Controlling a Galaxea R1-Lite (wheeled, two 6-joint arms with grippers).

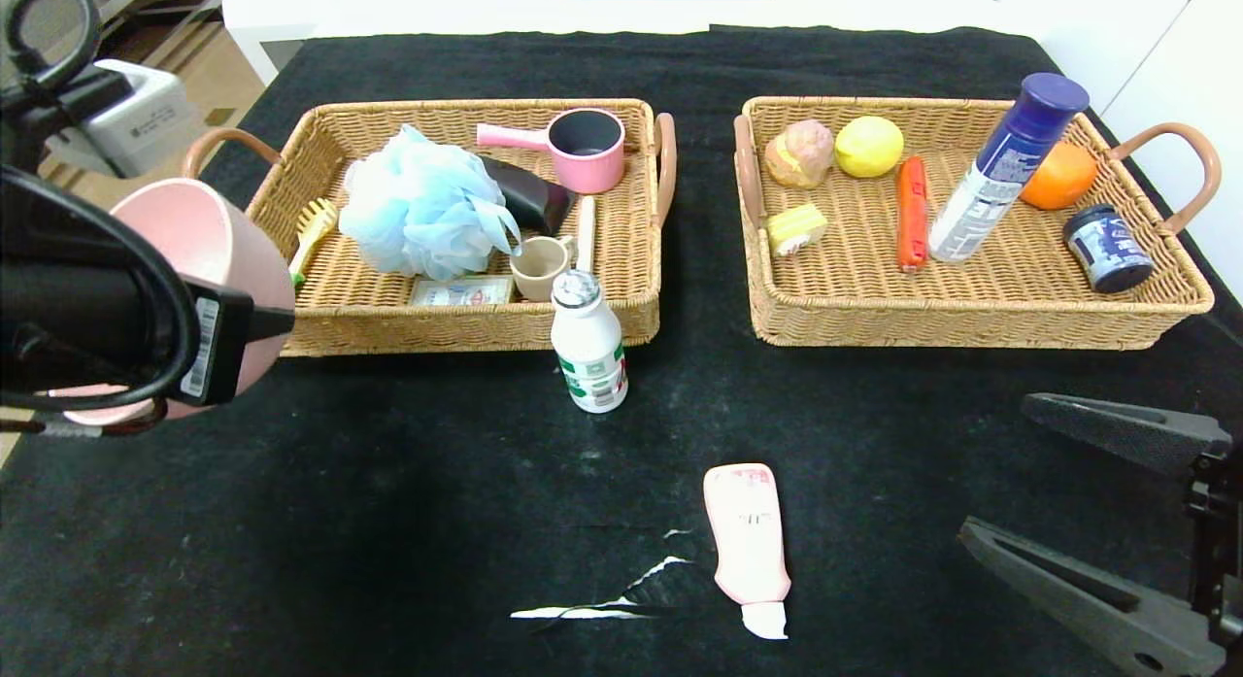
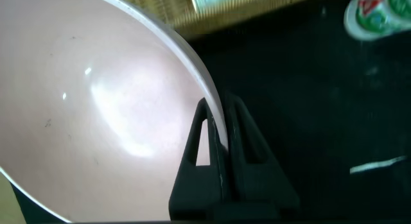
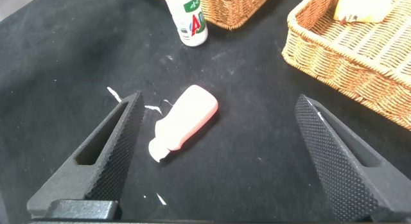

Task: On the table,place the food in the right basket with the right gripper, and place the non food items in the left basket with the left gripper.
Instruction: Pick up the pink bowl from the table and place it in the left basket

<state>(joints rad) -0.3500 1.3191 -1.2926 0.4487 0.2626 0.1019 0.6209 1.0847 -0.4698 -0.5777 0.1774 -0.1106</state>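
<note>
My left hand (image 2: pixel 218 144) was clamped on the rim of the big pink bowl (image 1: pixel 199 240), the tan wicker left basket (image 1: pixel 466 327) lying at two o'clock from it, while my right hand (image 3: pixel 218 166) hung wide over the black-draped bench (image 1: pixel 388 522).

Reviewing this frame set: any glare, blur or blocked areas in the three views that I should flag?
Head view: the left arm and the pink bowl it holds block the middle and upper part of the left edge; the table is evenly lit. Left wrist view: soft glare patches on the bowl's inside, the white bottle blurred at the edge. Right wrist view: sharp, the open right gripper framing the pink tube.
</note>
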